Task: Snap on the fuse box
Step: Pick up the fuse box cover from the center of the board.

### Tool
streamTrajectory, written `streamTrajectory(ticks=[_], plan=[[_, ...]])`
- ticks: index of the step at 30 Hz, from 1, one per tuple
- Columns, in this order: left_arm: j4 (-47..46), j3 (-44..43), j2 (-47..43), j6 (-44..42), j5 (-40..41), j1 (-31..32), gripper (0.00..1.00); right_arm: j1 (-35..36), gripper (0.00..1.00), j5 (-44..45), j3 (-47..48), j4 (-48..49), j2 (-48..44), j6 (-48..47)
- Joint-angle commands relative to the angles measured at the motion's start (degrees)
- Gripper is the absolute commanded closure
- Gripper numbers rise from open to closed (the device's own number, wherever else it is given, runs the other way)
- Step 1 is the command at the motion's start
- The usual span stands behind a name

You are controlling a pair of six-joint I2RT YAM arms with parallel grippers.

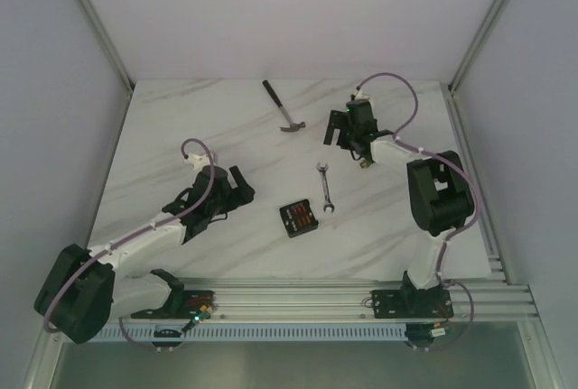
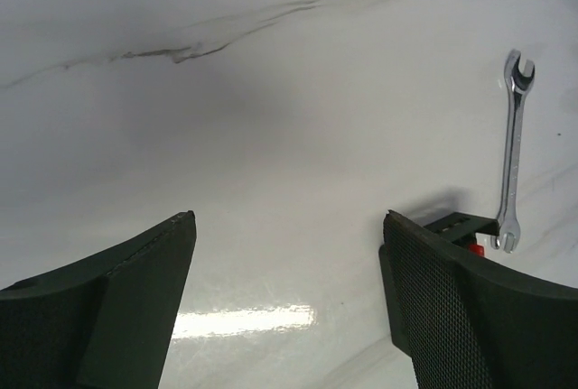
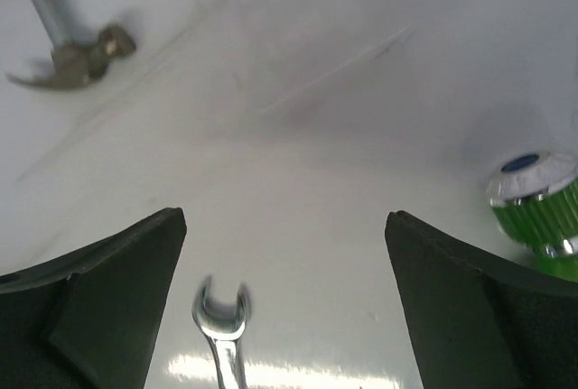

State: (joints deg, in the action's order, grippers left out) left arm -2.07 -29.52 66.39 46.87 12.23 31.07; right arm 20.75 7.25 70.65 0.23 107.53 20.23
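Observation:
The fuse box (image 1: 298, 217) is a small black square box with reddish-orange fuses and lies on the marble table near the front centre. In the left wrist view only a black corner of the fuse box (image 2: 459, 224) with a red spot shows behind the right finger. My left gripper (image 1: 245, 187) is open and empty, to the left of the box and apart from it; it also shows in the left wrist view (image 2: 287, 217). My right gripper (image 1: 336, 134) is open and empty, behind the box; it also shows in the right wrist view (image 3: 284, 216).
A silver wrench (image 1: 326, 190) lies just right of the fuse box and shows in both wrist views (image 2: 513, 150) (image 3: 220, 312). A hammer (image 1: 283, 107) lies at the back centre (image 3: 81, 55). A green connector piece (image 3: 537, 199) sits right of my right gripper.

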Motion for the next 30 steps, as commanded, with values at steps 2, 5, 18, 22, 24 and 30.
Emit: streamTrajectory(ticks=[2, 5, 18, 22, 24, 30], plan=[[-0.13, -1.44, 1.2, -1.77, -1.44, -1.58, 0.06, -6.24, 0.03, -11.05, -2.76, 18.53, 2.95, 17.21], [-0.78, -1.58, 2.11, -2.03, -2.47, -2.34, 0.06, -8.18, 0.08, -14.23, -3.38, 25.3, 6.02, 23.62], [-1.68, -1.33, 3.48, -2.09, -4.58, -3.69, 0.06, -9.6, 0.38, -14.82, 1.49, 27.69, 15.25, 36.3], [-1.72, -1.2, 3.38, -2.05, -4.99, -3.82, 0.06, -9.59, 0.43, -13.7, 1.59, 29.13, 16.93, 39.43], [-1.79, -1.02, 3.07, -1.92, -5.18, -3.82, 0.06, -9.6, 0.46, -13.0, 1.45, 29.86, 17.9, 41.4], [-1.84, -0.21, 2.19, -1.55, -5.27, -3.9, 0.06, -9.63, 0.49, -11.03, -0.47, 35.96, 20.01, 45.29]])
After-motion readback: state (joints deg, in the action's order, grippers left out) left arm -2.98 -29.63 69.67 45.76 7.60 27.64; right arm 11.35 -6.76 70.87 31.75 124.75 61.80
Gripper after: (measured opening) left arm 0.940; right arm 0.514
